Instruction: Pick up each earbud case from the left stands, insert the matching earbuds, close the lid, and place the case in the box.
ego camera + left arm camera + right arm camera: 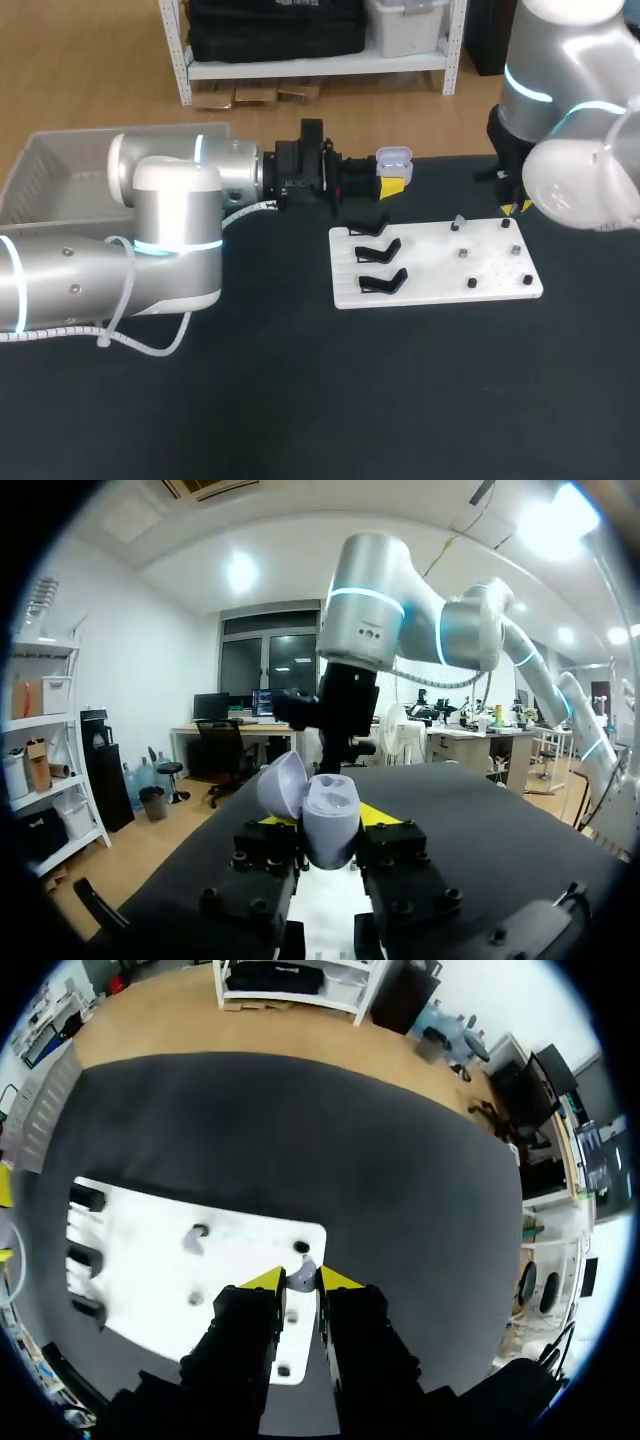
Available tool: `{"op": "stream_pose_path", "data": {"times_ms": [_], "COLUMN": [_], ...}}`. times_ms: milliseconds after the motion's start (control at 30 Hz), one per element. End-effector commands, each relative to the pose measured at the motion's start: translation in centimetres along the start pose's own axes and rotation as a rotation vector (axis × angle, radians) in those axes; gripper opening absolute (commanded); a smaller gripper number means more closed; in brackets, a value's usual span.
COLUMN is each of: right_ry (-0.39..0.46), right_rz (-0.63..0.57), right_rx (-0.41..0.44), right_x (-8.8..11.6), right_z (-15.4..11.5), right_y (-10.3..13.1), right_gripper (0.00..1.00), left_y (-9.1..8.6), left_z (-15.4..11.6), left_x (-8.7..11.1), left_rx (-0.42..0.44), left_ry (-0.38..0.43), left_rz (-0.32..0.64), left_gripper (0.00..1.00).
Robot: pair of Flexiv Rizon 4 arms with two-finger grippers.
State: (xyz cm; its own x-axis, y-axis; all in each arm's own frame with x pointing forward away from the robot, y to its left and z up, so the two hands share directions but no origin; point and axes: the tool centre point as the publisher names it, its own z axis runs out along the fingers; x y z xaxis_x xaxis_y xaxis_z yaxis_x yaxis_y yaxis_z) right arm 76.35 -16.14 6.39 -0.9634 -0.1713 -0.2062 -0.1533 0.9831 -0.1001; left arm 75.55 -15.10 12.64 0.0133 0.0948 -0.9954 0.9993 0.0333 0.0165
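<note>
Held clenched in the left gripper [331, 825] is an open pale lilac plastic earbud case [328, 805]. A small grey earbud [301, 1276] is pinched between the tips of the right gripper [300, 1280], over a flat white board [150, 1265].

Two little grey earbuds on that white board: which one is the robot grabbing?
The earbud between the right gripper's yellow fingers; the other earbud sits untouched, nearer the black stands.
</note>
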Motion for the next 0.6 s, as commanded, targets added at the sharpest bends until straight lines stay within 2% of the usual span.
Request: {"op": "stream_pose_path", "data": {"times_ms": [33,333,467,600], "right_ry": [-0.003,-0.038,-0.054,-0.054], "right_rz": [0.03,0.088,0.101,0.101], "right_rx": [-0.017,-0.076,-0.049,-0.049], "right_x": [1.4,3.1,3.7,3.7], "right_z": [-4.6,-11.6,-14.4,-14.4], "right_y": [0.1,3.1,4.8,4.8], "right_gripper": [0.0,0.0,0.0,0.0], "left_y": [0.2,0.2,0.2,0.2], "left_z": [0.0,0.0,0.0,0.0], "left_x": [0.0,0.0,0.0,0.0], "left_rx": [0.004,0.004,0.004,0.004], "left_ry": [0.002,0.002,0.002,0.002], "left_rz": [-0.001,-0.001,-0.001,-0.001], "left_gripper": [0.0,0.0,0.0,0.0]}}
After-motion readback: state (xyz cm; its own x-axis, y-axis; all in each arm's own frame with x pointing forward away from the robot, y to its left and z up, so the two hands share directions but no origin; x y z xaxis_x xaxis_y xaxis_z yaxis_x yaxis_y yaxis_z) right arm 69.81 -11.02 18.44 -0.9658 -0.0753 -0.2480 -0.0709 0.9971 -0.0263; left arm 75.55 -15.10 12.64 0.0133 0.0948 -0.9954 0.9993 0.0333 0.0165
